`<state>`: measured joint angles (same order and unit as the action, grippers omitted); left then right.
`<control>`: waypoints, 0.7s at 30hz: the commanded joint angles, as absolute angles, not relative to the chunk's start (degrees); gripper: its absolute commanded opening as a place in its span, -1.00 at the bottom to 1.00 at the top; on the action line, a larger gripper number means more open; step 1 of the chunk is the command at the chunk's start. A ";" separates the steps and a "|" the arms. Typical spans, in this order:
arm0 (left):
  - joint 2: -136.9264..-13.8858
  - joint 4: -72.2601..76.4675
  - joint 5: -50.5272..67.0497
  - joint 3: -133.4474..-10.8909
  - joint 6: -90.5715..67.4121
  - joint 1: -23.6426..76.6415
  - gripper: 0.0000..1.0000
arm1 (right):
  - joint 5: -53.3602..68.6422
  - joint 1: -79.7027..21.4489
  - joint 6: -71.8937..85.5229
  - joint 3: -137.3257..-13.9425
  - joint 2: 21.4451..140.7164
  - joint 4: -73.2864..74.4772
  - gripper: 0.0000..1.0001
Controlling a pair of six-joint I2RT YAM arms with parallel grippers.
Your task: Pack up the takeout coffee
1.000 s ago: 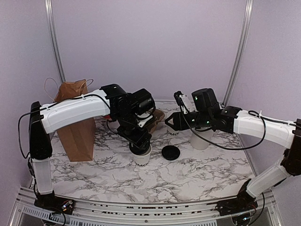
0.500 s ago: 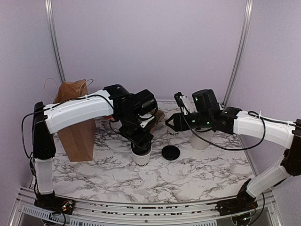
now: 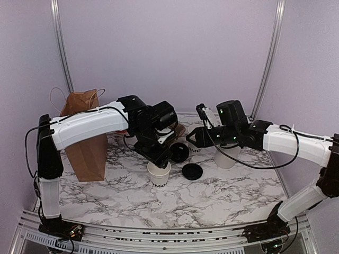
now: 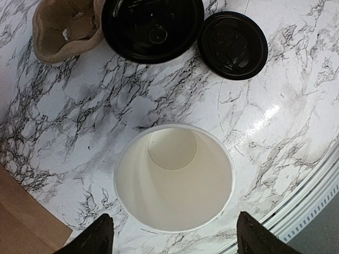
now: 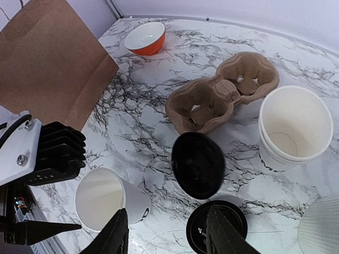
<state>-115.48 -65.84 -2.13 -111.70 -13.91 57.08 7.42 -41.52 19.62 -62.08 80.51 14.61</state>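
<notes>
Paper cup (image 4: 175, 177) stands upright on the marble table (image 3: 222, 196), open and uncapped, to the right of the brown bag (image 3: 85, 143) and apart from it. Left gripper (image 4: 177, 236) hangs directly above the cup, fingers spread wide past either side of the rim, gripping nothing. Right gripper (image 5: 170, 235) is likewise spread and empty, hovering to the right of the cup carrier (image 5: 222, 98).

Two black lids. Flat lid (image 3: 192, 171) lies on the table just right of the cup. Tilted lid (image 5: 197, 165) is between cup and carrier, at an angle (it looks bigger than the flat one from the left wrist, so probably raised).

Risks:
- The tilted lid may roll or settle upside down, awkward to pinch.
- The empty cup could tip if a finger catches its rim on descent.
- The arms are close; both reaching for lids could collide.

Unclear:
- Whether the tilted lid rests on anything.
- Which lid belongs to this cup.
- The cup's lettering is mostly hidden.
- The white cylinder (image 5: 323, 227) is cut off at the frame corner.
</notes>
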 commanded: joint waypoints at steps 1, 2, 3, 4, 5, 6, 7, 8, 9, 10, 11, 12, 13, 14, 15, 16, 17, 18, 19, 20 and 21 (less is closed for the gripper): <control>-115.29 -67.59 -3.79 -112.82 -13.81 57.40 0.61 | 8.48 -41.04 18.94 -63.01 80.16 13.26 -0.03; -114.98 -67.47 -4.48 -112.90 -14.21 57.39 0.62 | 8.78 -41.12 18.84 -63.18 80.50 13.38 -0.03; -114.64 -67.11 -5.33 -112.87 -14.68 57.37 0.63 | 8.87 -41.21 18.57 -63.32 80.88 13.60 -0.03; -114.19 -66.47 -6.02 -112.54 -15.09 57.39 0.64 | 8.69 -41.48 18.23 -63.43 81.33 13.83 -0.02; -113.46 -65.49 -6.45 -112.11 -15.80 57.23 0.65 | 8.06 -41.79 17.89 -63.56 81.75 14.32 -0.02; -112.15 -64.26 -6.72 -111.24 -16.39 57.11 0.67 | 6.87 -42.09 17.56 -63.83 82.36 15.04 -0.02; -110.93 -62.67 -6.82 -110.16 -17.00 56.86 0.68 | 5.76 -42.48 17.09 -64.16 83.00 15.91 -0.01; -109.72 -61.21 -6.77 -108.86 -17.68 56.59 0.68 | 4.44 -42.83 16.58 -64.59 83.84 16.82 0.02; -108.43 -59.51 -6.77 -107.33 -18.40 56.26 0.69 | 3.19 -43.33 16.04 -64.96 85.01 17.81 0.04; -107.10 -57.72 -6.77 -105.73 -19.18 55.80 0.69 | 1.96 -43.92 15.64 -65.42 85.94 18.60 0.04; -105.68 -56.02 -6.60 -103.77 -20.02 55.45 0.69 | 0.52 -44.54 15.40 -65.77 86.93 19.38 0.05; -104.38 -54.07 -6.20 -101.81 -20.75 55.03 0.69 | -0.85 -45.23 15.21 -66.05 87.96 19.90 0.05; -102.96 -52.22 -5.67 -99.17 -21.56 54.57 0.69 | -1.76 -46.03 15.19 -66.19 88.85 20.31 0.05; -101.52 -49.86 -5.08 -97.16 -22.25 54.15 0.69 | -2.47 -46.39 15.35 -66.16 89.71 20.38 0.04; -100.32 -48.07 -4.66 -95.15 -22.84 53.80 0.68 | -2.91 -46.56 15.72 -65.63 90.46 20.14 0.05; -99.10 -46.47 -3.99 -93.37 -23.25 53.44 0.69 | -3.18 -46.54 16.05 -65.41 91.33 19.53 0.05; -98.10 -45.10 -3.48 -91.67 -23.59 53.22 0.68 | -4.23 -46.62 16.24 -64.99 92.31 18.81 0.05; -97.24 -43.91 -3.30 -90.28 -24.01 52.99 0.69 | -5.36 -46.66 16.44 -65.18 93.46 18.78 0.05; -96.50 -42.91 -3.18 -88.98 -24.23 52.85 0.68 | -6.25 -46.77 16.37 -65.72 94.87 18.80 0.04; -95.91 -42.08 -3.12 -87.95 -24.33 52.68 0.69 | -6.92 -46.89 16.21 -66.39 96.23 18.76 0.03; -95.37 -41.45 -3.08 -87.03 -24.54 52.51 0.69 | -7.34 -46.97 15.95 -67.13 97.77 18.73 0.02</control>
<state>-97.95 -48.36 -4.49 -90.52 -22.28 53.08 -2.50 -46.63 16.43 -63.96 93.73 18.39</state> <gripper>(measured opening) 0.843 0.517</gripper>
